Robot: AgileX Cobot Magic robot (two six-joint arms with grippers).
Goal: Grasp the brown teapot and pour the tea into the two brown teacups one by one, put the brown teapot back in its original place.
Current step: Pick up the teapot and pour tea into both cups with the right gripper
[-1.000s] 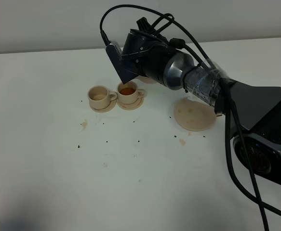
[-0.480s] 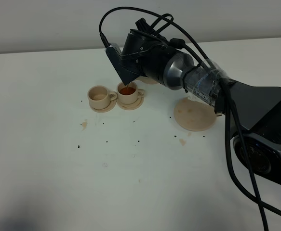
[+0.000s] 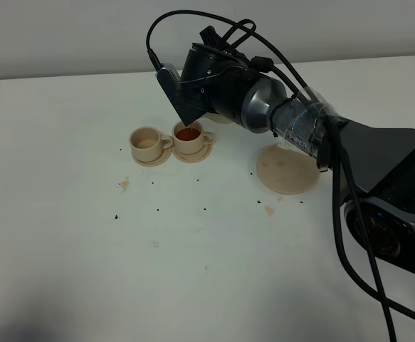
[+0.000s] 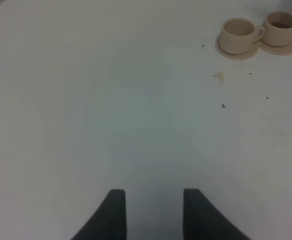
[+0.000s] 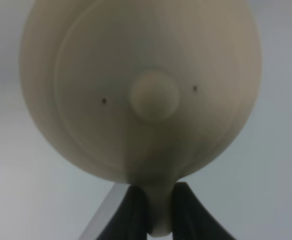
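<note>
The brown teapot fills the right wrist view, lid knob facing the camera. My right gripper is shut on its loop handle. In the high view my right arm reaches over the table, and its wrist hides nearly all of the pot just above the right-hand teacup, which holds reddish tea. The left-hand teacup beside it looks pale inside. Both stand on small saucers. The original place, a flat tan plate, lies bare to the right. My left gripper hangs open over bare table, far from the cups.
Small dark specks and a few tan stains dot the white table around the cups and the plate. Black cables loop from the right arm down its base at the right edge.
The right wrist has shifted very slightly above the right-hand cup. The cups, the plate and the left gripper have not moved.
</note>
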